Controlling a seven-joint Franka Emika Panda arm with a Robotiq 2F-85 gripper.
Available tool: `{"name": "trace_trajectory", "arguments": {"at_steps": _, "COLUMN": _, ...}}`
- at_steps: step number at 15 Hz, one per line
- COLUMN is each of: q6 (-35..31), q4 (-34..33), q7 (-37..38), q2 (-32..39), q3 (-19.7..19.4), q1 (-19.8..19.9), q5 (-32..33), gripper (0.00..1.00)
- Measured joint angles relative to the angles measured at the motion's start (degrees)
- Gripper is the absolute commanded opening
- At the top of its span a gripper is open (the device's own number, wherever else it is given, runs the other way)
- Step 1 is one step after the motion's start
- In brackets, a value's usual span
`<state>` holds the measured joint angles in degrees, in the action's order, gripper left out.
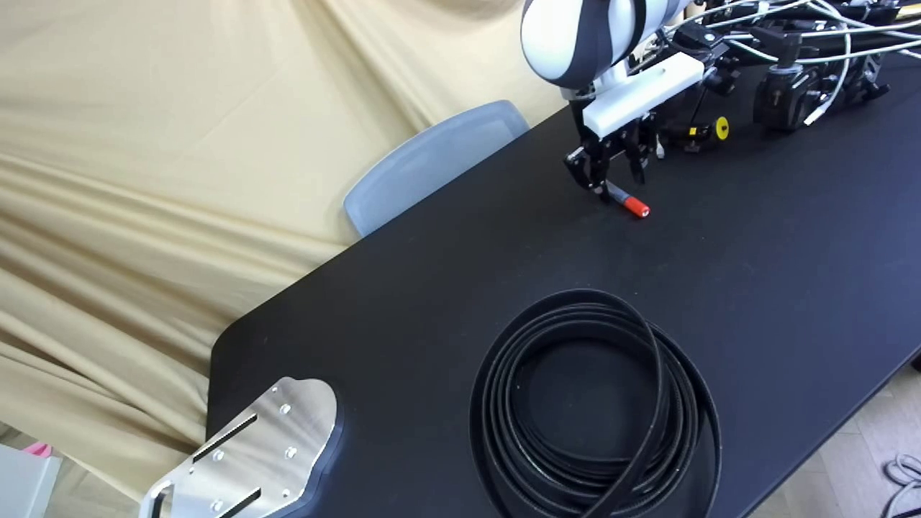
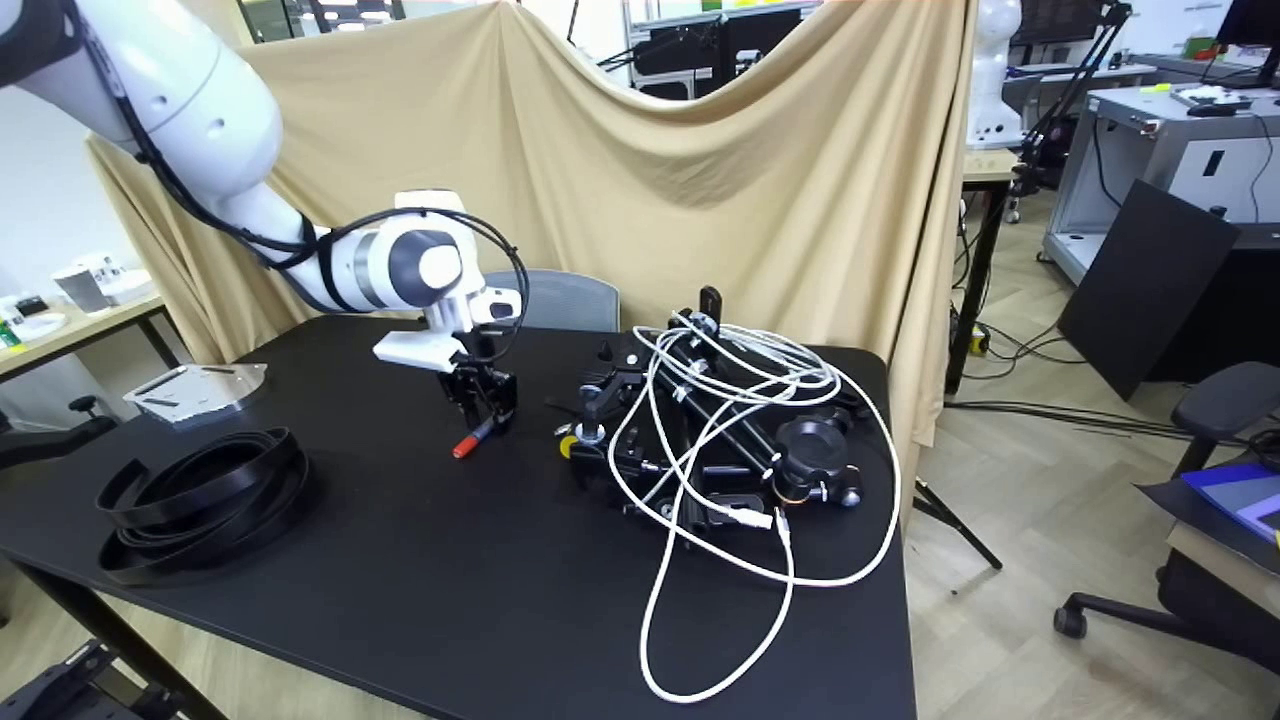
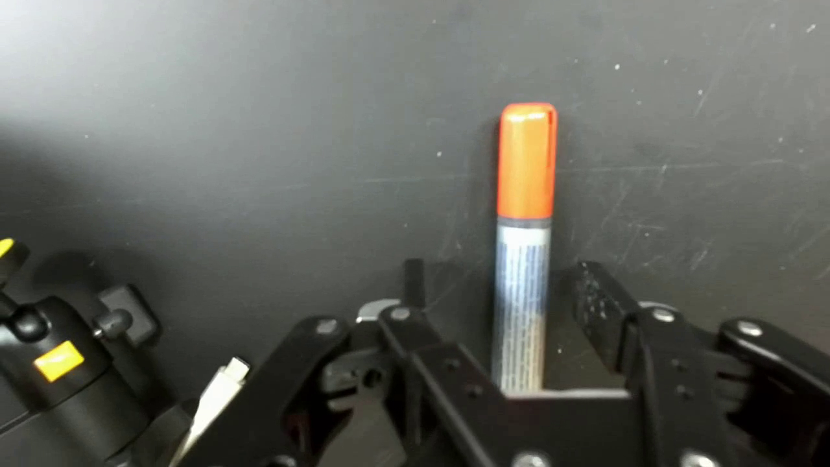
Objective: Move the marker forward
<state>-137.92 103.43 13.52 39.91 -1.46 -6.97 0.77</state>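
Because the marker lies on the table between the fingers of the gripper, the coming move is judged to depend on how it is aligned with them. In the wrist view, its long axis runs up the view, roughly square to the direction in which the fingers close. The fingers are spread and nothing is held: table surface is seen on both sides of the barrel, and the gap appears narrower toward the finger at the right of that view. The red cap projects past the fingertips, and in an exterior view the coil lies well apart from it. A slight sideways correction may be needed, so that both fingers are brought into contact evenly.

The barrel's rear end is hidden by the gripper. In both exterior views, part of the barrel is covered by the fingers, and contact between fingertips and table cannot be confirmed. The direction meant by "forward" is not shown.
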Motion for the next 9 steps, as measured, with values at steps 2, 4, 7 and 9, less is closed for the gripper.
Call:
{"name": "trace_trajectory", "arguments": {"at_steps": 2, "q6": -0.90, "q4": 0.10, "q7": 0.00, "q2": -0.63, "q3": -0.29, "q1": 0.00, "q5": 0.01, "gripper": 1.00}}
{"name": "trace_trajectory", "arguments": {"at_steps": 4, "q6": -1.03, "q4": 0.51, "q7": 0.00, "q2": -1.94, "q3": -0.53, "q1": 0.02, "q5": 0.00, "gripper": 1.00}}
{"name": "trace_trajectory", "arguments": {"at_steps": 7, "q6": -0.41, "q4": 2.53, "q7": 0.01, "q2": -4.93, "q3": -0.52, "q1": 0.20, "q5": -1.05, "gripper": 1.00}}
{"name": "trace_trajectory", "arguments": {"at_steps": 9, "q6": 1.09, "q4": 4.62, "q7": 0.00, "q2": -7.28, "q3": -0.44, "q1": 0.37, "q5": -2.09, "gripper": 1.00}}
